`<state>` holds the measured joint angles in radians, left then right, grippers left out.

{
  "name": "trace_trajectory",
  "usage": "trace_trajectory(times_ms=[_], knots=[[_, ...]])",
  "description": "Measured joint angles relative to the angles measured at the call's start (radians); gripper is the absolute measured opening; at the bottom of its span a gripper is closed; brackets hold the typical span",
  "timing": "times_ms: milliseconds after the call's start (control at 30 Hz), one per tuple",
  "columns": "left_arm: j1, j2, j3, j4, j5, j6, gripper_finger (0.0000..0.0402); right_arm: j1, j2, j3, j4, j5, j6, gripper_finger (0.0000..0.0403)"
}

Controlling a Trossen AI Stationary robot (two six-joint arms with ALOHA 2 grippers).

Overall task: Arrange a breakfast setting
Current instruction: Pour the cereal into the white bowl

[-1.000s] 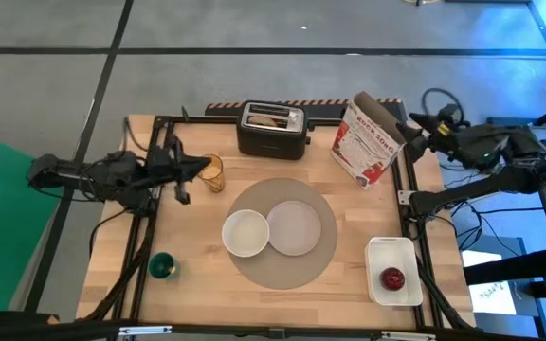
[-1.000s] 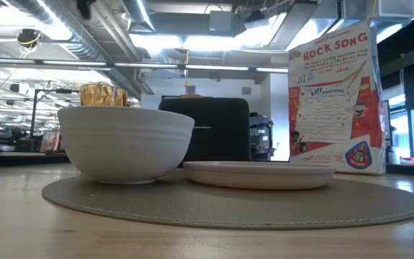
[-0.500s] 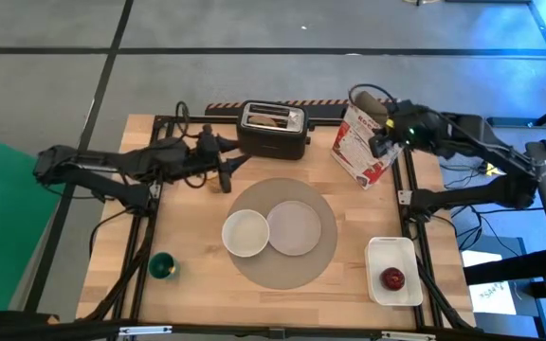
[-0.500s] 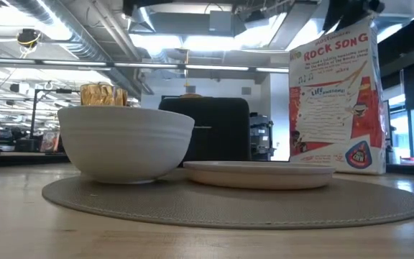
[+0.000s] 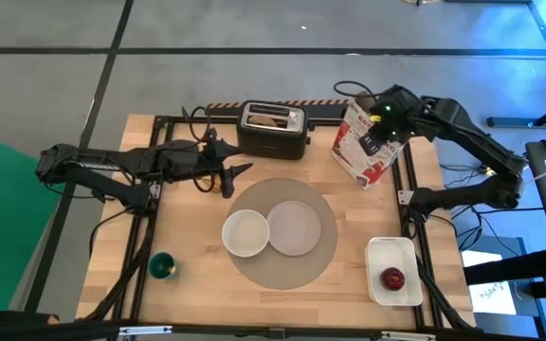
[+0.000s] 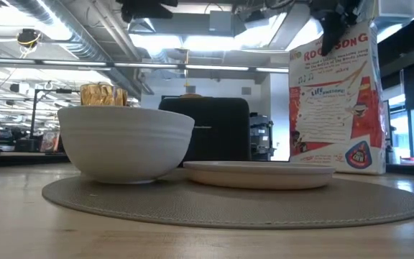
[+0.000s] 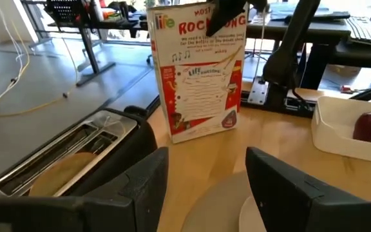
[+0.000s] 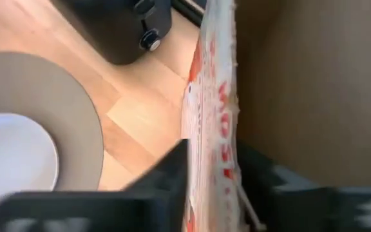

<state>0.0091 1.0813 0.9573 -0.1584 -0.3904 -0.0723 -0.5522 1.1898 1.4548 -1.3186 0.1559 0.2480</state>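
Note:
On the round grey placemat (image 5: 282, 270) stand the white bowl (image 5: 245, 232) and the white plate (image 5: 295, 227). The amber tumbler (image 6: 103, 95) stands behind the bowl; my left arm mostly covers it in the high view. A bagel (image 7: 57, 173) sits in a slot of the black toaster (image 5: 273, 133). The red apple (image 5: 392, 278) lies in a white tray. My left gripper (image 5: 235, 178) hovers open by the toaster's near left corner. My right gripper (image 5: 375, 144) is shut on the open top of an upright cereal box (image 5: 360, 152). My right gripper has the cereal box's front wall at its top edge (image 8: 212, 148), one finger inside the open box and one outside. It comes from above, slanting in from the table's right. The box stands upright on the table.
A small green cup (image 5: 162, 266) stands near the front left. The white tray (image 5: 394, 254) sits at the front right. The toaster and the cereal box line the far edge. Bare wood shows left of the placemat.
My left gripper has gone toward the table's right, past the tumbler, toward the toaster. My right gripper has moved a little toward the table's left and tipped down over the cereal box's open top. The box, bowl and plate have stayed put.

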Motion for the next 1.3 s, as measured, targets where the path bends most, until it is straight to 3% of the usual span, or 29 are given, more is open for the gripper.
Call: trace_trajectory(times_ms=[100, 267, 567, 867, 1033, 1200, 1300], knots=[[0.017, 0.006, 0.0, -0.004, 0.02, 0.0, 0.0203, 0.001, 0.008, 0.0, 0.002, -0.016, -0.047, 0.0014], [0.077, 0.028, 0.0, 0.004, 0.091, 0.0, 0.022, 0.002, 0.01, 0.062, -0.036, -0.018, -0.076, 0.0002], [0.215, 0.088, 0.0, 0.17, 0.256, 0.0, 0.0285, 0.002, 0.003, 0.362, -0.122, -0.134, -0.152, 0.0], [0.254, 0.166, 0.0, 0.207, 0.351, 0.003, 0.0307, 0.002, -0.03, 0.418, -0.15, -0.015, -0.122, 0.0003], [0.252, 0.214, 0.0, 0.264, 0.42, 0.004, 0.0303, 0.002, -0.055, 0.417, -0.261, 0.035, -0.051, 0.0046], [0.261, 0.33, 0.007, 0.466, 0.485, 0.049, 0.0303, 0.002, -0.106, 0.416, -0.233, -0.01, -0.025, 0.0145], [0.271, 0.431, 0.083, 0.491, 0.521, 0.064, 0.0303, 0.002, -0.132, 0.417, -0.232, -0.026, -0.017, 0.0208]])
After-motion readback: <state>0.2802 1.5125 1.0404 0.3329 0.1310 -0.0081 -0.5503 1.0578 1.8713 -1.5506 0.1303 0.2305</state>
